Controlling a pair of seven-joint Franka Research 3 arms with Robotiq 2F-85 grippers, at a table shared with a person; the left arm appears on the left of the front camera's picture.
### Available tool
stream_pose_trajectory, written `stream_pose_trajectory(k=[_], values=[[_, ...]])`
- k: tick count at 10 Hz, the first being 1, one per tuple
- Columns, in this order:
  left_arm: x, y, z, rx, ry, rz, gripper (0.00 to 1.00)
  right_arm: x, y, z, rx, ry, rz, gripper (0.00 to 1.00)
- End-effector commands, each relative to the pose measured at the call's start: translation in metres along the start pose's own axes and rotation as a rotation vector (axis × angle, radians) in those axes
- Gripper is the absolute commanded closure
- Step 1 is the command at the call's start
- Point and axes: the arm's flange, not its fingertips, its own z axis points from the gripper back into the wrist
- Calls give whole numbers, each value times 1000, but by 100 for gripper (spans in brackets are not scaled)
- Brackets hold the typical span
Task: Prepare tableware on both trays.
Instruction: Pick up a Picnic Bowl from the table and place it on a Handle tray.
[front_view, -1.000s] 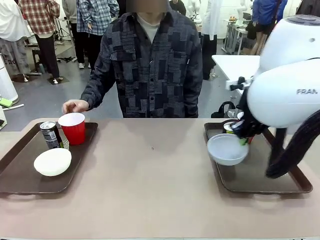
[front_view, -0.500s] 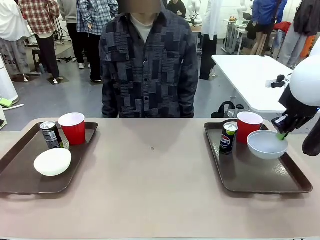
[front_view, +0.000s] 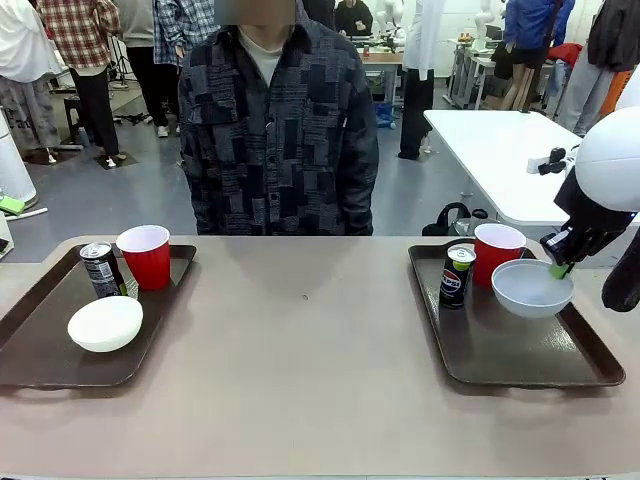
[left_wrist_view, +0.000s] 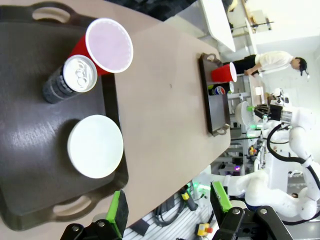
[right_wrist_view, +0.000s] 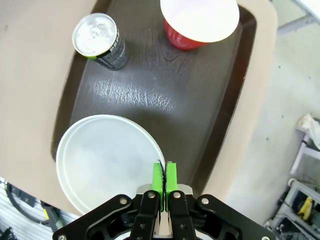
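Right gripper (right_wrist_view: 163, 176) pinches the grey-white bowl (right_wrist_view: 107, 160), its near rim cut off; left gripper (left_wrist_view: 169, 206) gapes

You have a beige table (front_view: 310, 350) in front of you. Two dark brown trays lie directly on it, one at the left end (front_view: 40, 350) and one at the right end (front_view: 500, 355).

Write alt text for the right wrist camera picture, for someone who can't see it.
The right tool pinches the rim of a pale grey-white bowl with green pads, above a dark brown tray. Farther along the tray stand a dark drink can and a red cup with a white inside.
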Motion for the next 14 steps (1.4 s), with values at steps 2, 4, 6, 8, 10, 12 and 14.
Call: stream_pose_trajectory(k=[2,4,6,8,10,12,14], values=[[2,-2,1,-21,-2,-10,13,9,-14,-63,30,-11,31,97],[2,-2,1,-21,-2,-10,13,10,-15,-90,31,7,43,97],[2,-2,1,-21,-2,-10,13,12,-15,-102,17,9,44,97],[2,-2,1,-21,-2,-10,13,14,-14,-109,-7,40,34,97],[2,-2,1,-21,-2,-10,13,18,-14,-116,-16,63,35,97],[2,-2,1,-21,-2,-10,13,17,-13,-112,-17,77,33,37],[2,-2,1,-21,-2,-10,13,13,-13,-96,-23,74,28,17]])
